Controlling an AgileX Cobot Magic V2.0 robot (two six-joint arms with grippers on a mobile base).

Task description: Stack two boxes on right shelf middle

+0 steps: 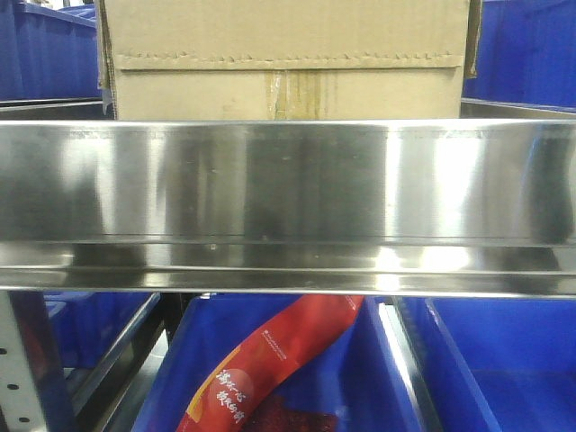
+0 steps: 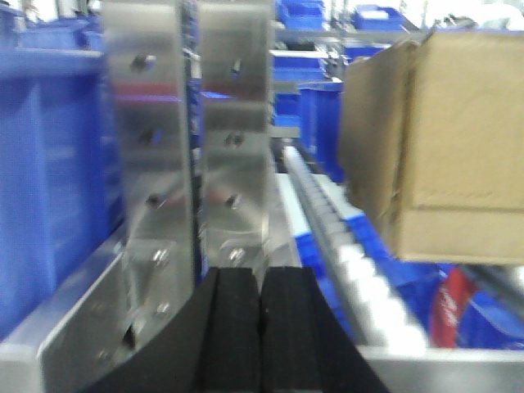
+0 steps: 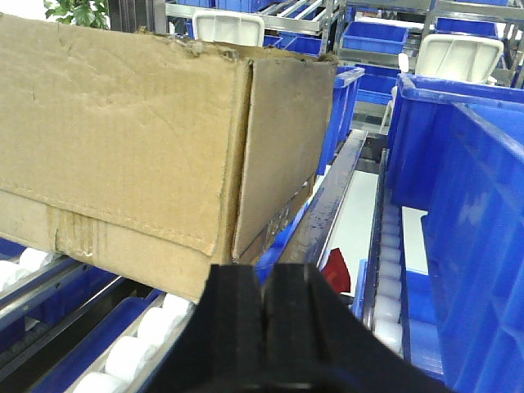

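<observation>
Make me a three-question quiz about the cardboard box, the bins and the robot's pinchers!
1. Where is the box?
A. on the shelf, behind its shiny rail
B. in a bin
C. on the floor

2. What colour are the bins?
A. green
B. blue
C. yellow

3. How are the left gripper and right gripper?
A. both wide open
B. both shut, holding nothing
C. each gripping the box

Answers: 1 A, the front view shows it above the rail. 2 B, blue in every view. 3 B, the black pads meet, apart from the box.
</observation>
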